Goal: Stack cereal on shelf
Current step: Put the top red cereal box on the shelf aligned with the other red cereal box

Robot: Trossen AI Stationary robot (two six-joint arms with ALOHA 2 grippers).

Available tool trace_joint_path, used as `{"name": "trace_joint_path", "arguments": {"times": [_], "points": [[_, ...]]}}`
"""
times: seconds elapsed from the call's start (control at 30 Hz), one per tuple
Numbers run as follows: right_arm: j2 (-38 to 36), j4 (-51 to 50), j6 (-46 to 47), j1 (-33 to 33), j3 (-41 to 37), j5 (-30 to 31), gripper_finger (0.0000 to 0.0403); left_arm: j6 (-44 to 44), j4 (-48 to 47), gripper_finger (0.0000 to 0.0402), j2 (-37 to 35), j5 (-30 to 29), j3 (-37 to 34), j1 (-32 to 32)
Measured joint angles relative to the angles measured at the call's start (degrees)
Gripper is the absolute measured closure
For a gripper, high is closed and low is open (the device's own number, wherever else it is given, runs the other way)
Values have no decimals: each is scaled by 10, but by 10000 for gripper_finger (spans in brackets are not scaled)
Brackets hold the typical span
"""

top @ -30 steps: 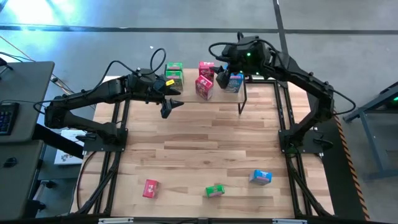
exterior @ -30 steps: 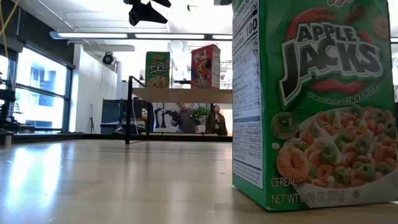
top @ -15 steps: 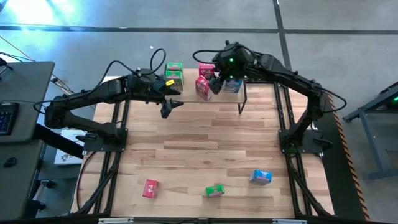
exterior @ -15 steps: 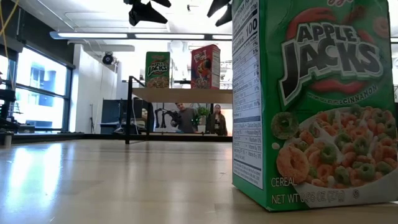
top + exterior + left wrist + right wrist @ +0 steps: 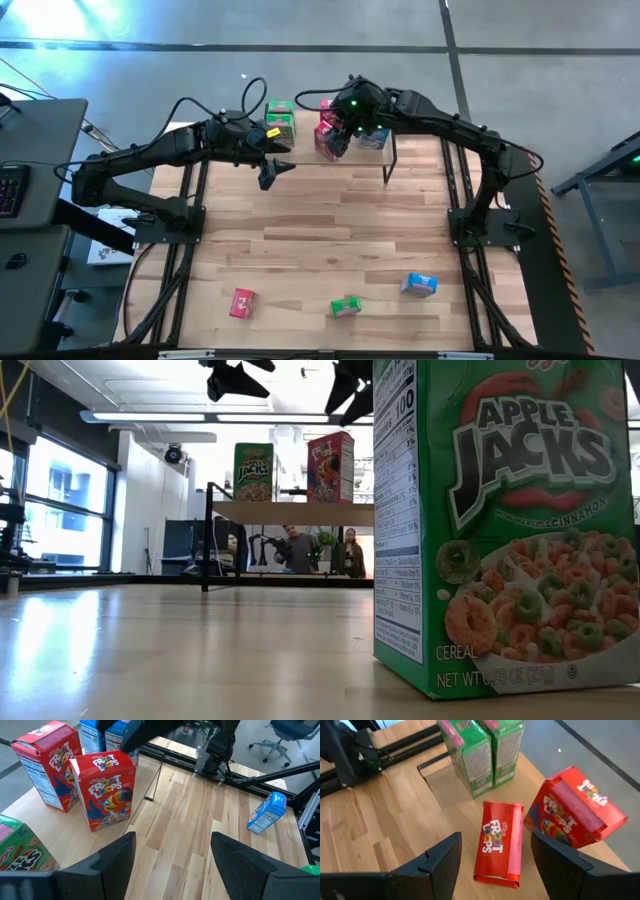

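The shelf point(image 5: 290, 512) stands at the table's far edge. On its top board stand two green cereal boxes point(image 5: 485, 750), two red ones point(image 5: 107, 790) point(image 5: 47, 765) and blue ones point(image 5: 376, 138). My right gripper point(image 5: 495, 845) hangs open above the red boxes point(image 5: 328, 140), slanting down, clear of them. My left gripper point(image 5: 278, 168) waits open in the air in front of the shelf's left part, facing the red boxes. Three more boxes lie on the tabletop near the front: red point(image 5: 242, 302), green point(image 5: 346, 306) and blue point(image 5: 419, 285).
The low view is half filled by the green box point(image 5: 500, 530) standing right before the camera; both grippers point(image 5: 235, 378) point(image 5: 350, 388) show at its top. Black frame rails point(image 5: 190, 200) run along the table's left and right sides. People stand in the room behind the shelf.
My right gripper has gone down and toward the table's left edge, from above the blue boxes to above the red ones, tipping further downward as it went. Its fingers have stayed open. The boxes have not moved.
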Motion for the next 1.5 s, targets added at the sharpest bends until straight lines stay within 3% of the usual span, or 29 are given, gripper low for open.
{"name": "trace_joint_path", "arguments": {"times": [0.97, 1.27, 1.5], "points": [[38, -28, -20, 4, -1, 34, 174, 0, 0, 153, 0, 0, 0, 0], [38, -28, -75, 4, -1, 34, 223, 0, 0, 153, 0, 0, 0, 0], [38, -27, -161, 2, -1, 5, 229, 0, 0, 153, 0, 0, 0, 0]]}}
